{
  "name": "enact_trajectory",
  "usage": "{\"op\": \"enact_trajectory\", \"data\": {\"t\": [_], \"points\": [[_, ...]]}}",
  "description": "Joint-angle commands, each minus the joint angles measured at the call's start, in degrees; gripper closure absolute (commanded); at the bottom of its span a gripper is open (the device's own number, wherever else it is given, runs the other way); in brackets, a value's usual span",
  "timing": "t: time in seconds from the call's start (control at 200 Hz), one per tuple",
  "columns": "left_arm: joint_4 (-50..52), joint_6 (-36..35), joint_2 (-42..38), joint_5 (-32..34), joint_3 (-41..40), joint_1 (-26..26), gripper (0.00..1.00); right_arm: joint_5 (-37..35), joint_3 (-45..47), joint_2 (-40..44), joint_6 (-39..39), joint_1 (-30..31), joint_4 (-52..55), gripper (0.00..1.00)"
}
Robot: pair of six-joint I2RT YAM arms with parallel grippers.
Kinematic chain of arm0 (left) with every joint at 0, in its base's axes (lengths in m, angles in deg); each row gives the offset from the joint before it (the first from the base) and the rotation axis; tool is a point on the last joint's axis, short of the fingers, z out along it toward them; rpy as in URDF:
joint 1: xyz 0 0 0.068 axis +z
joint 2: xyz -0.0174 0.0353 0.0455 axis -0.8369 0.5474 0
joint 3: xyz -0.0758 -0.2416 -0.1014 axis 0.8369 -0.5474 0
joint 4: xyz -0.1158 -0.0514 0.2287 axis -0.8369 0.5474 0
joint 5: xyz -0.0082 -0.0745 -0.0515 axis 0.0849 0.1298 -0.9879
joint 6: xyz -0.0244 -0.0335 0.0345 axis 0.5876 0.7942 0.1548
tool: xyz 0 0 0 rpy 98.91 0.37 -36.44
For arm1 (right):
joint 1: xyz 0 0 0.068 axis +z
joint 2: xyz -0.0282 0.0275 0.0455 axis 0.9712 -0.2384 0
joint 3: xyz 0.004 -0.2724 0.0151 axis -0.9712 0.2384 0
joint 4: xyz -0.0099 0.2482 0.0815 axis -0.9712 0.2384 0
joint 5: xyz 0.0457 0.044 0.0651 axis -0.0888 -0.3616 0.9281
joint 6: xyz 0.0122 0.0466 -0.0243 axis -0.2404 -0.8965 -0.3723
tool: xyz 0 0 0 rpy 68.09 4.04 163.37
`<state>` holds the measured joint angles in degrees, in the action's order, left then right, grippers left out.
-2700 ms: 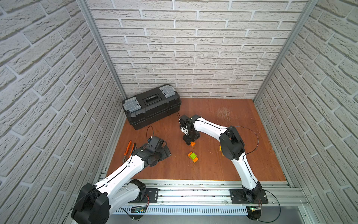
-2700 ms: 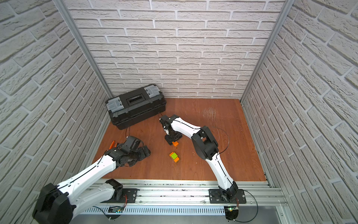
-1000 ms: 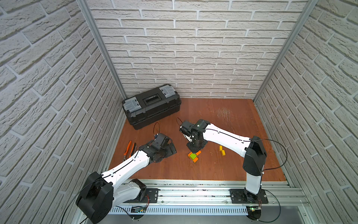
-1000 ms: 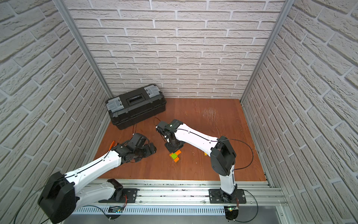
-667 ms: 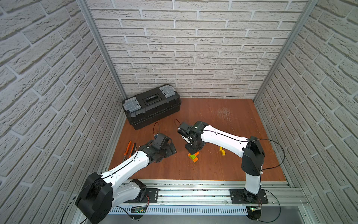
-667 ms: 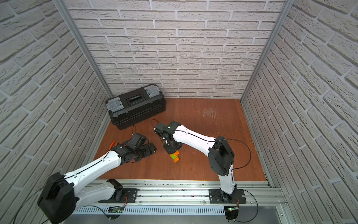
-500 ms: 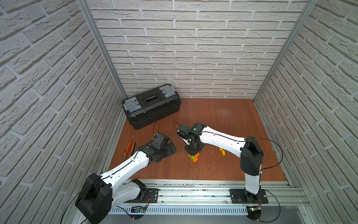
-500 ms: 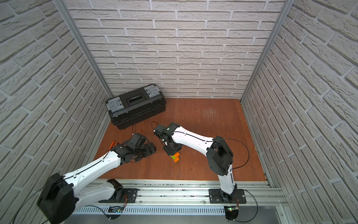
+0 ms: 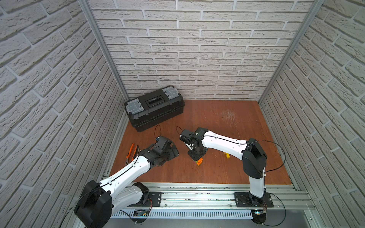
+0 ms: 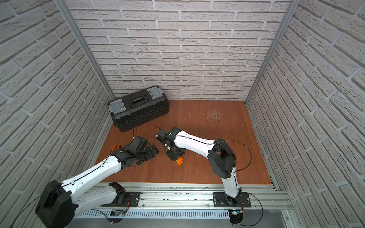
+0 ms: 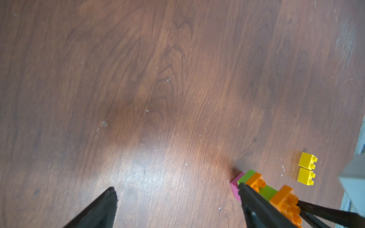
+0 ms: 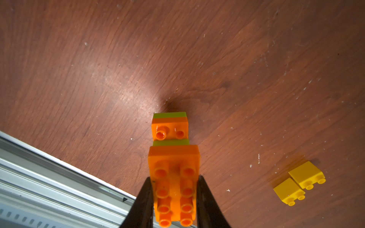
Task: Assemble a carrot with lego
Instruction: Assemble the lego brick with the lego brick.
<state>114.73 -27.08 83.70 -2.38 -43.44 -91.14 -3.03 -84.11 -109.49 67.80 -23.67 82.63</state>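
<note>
Once the right claw (image 12: 174, 178) had carried the long orange brick (image 12: 173, 158) forward across the counter (image 9: 227, 126), it sat clamped on that brick atop the carrot (image 9: 199, 161) stack, front-centre; seating unclear. The left claw (image 9: 172, 154) hung wide open, empty, beside it. Body looked nearly built; two yellow bricks (image 12: 306, 174) lay loose nearby.

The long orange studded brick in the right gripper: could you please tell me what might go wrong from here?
The long orange studded plastic brick, clamped by the right gripper, overhangs the stepped stack of pink, lime-green and orange bricks; pressing down may tip it, since the open left gripper is not bracing it.
The two small yellow bricks lie close by; the arm might scatter them.
</note>
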Motion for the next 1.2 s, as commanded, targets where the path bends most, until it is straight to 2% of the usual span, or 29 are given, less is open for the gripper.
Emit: {"op": "enact_trajectory", "data": {"t": [0.0, 0.33, 0.66, 0.84, 0.915, 1.195], "points": [[0.09, 0.28, -0.88, 0.94, -0.88, -0.35, 0.02, 0.21, 0.76, -0.16, -0.55, 0.62, -0.72, 0.98], [0.16, 0.29, -0.84, 0.86, -1.14, -0.35, 0.02, 0.87, 3.05, -0.17, -0.11, 0.84, -3.72, 0.98], [0.42, 0.41, -0.75, 0.74, -1.15, -0.39, 0.02, 3.28, 9.8, -0.17, -0.64, 0.9, -10.62, 0.98], [0.51, 0.41, -0.46, 0.63, -1.1, -0.48, 0.02, 3.85, 11.64, -3.45, -1.18, 0.98, -11.99, 0.97], [0.59, 0.45, -0.39, 0.61, -0.99, -0.57, 0.02, 3.74, 11.84, -3.72, -1.4, 1.0, -11.96, 0.93], [1.29, 0.1, -0.2, 0.96, -0.28, -0.56, 0.02, 2.9, 8.91, -1.55, -1.95, 1.11, -9.53, 0.65]]}}
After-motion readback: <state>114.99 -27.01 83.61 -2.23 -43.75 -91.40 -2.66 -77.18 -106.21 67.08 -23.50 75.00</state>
